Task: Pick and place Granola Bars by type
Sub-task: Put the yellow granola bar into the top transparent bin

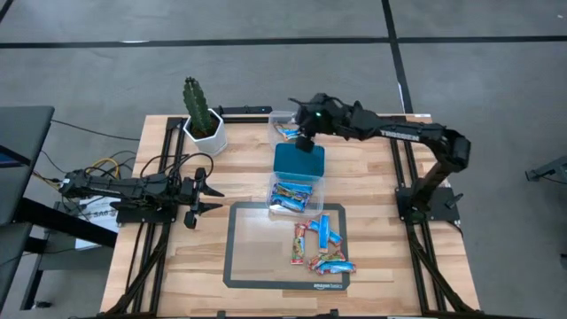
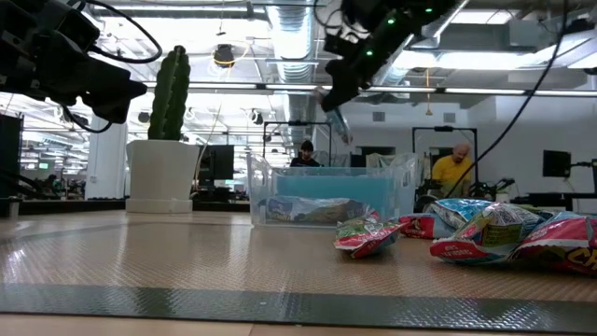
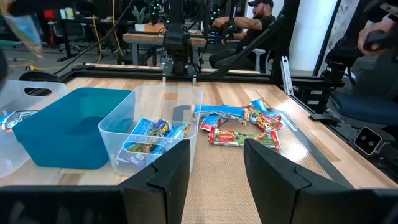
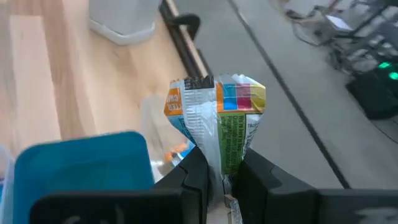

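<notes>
While your right pincer (image 4: pixel 219 177) hangs above the far end of the counter (image 1: pixel 372 190), over the seam between the teal tub (image 1: pixel 299 160) and the far clear tub (image 1: pixel 285 125), it pinches one granola bar (image 4: pixel 216 124) upright between its fingers; the wrapper shows orange, blue, green and red panels. Your left pincer (image 1: pixel 205 194) waits well above the counter at the counter's left side, fingers spread and holding nothing, pointing toward the dark-bordered mat (image 1: pixel 262 245). Three tubs stand in a row up the middle: the near clear tub (image 1: pixel 295 197) holds several blue bars, the teal one sits between, and the far clear tub holds what looks like a blue bar or two, though that is hard to make out. Loose granola bars (image 1: pixel 321 244) lie scattered on the mat's right half, blue and red together. A potted cactus (image 1: pixel 199 113) stands at the far left corner.
</notes>
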Motion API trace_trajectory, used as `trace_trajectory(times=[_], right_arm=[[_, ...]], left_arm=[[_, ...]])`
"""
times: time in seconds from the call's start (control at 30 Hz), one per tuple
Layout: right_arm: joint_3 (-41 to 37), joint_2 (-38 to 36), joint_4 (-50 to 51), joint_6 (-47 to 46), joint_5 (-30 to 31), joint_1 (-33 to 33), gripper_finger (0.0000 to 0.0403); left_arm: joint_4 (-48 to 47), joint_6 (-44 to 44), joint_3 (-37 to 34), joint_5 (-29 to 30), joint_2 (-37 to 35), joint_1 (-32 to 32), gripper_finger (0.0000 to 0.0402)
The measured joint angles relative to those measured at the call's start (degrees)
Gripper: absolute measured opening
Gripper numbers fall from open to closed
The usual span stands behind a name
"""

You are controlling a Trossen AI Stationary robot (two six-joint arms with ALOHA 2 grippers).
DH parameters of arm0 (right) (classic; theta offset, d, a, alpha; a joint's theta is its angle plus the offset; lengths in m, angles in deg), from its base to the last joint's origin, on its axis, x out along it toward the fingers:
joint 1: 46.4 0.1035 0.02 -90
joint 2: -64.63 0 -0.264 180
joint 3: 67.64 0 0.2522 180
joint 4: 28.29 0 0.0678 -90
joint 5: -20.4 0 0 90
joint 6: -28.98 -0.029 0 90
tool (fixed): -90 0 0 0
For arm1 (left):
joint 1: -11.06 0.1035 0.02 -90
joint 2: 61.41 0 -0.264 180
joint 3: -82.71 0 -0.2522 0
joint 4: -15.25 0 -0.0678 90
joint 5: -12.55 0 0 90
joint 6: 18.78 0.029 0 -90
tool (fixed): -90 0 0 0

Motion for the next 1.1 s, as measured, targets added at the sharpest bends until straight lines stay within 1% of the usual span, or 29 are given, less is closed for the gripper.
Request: trace_trajectory(times=[0.17,0.3,0.37,0.47,0.57,0.7,0.9,0.97,1.1], right_arm=[[8.7,7.1,8.2,1.4,-4.1,-0.4,0.0047],[15.2,12.0,14.5,4.7,-5.5,-0.2,0.0047],[18.0,14.0,16.4,5.0,-5.7,-0.2,0.0047],[20.9,16.8,18.9,5.0,-5.1,-0.2,0.0047],[22.3,18.0,19.7,5.1,-1.9,-0.2,0.0055],[22.5,18.9,19.6,5.0,2.0,-0.5,0.0084],[22.5,19.0,20.9,0.9,2.3,-1.5,0.0161],[22.5,19.0,21.7,-1.0,3.7,-1.5,0.0186],[22.5,18.0,26.9,-3.7,3.4,-0.4,0.0224]], left_arm=[[0.0,0.0,0.0,0.0,0.0,0.0,0.0144],[0.0,0.0,0.0,0.0,0.0,0.0,0.0144],[0.0,0.0,0.0,0.0,0.0,0.0,0.0144],[0.0,0.0,0.0,0.0,0.0,0.0,0.0144],[0.0,0.0,0.0,0.0,0.0,0.0,0.0144],[0.0,0.0,0.0,0.0,0.0,0.0,0.0144],[0.0,0.0,0.0,0.0,0.0,0.0,0.0144],[0.0,0.0,0.0,0.0,0.0,0.0,0.0144],[0.0,0.0,0.0,0.0,0.0,0.0,0.0144]])
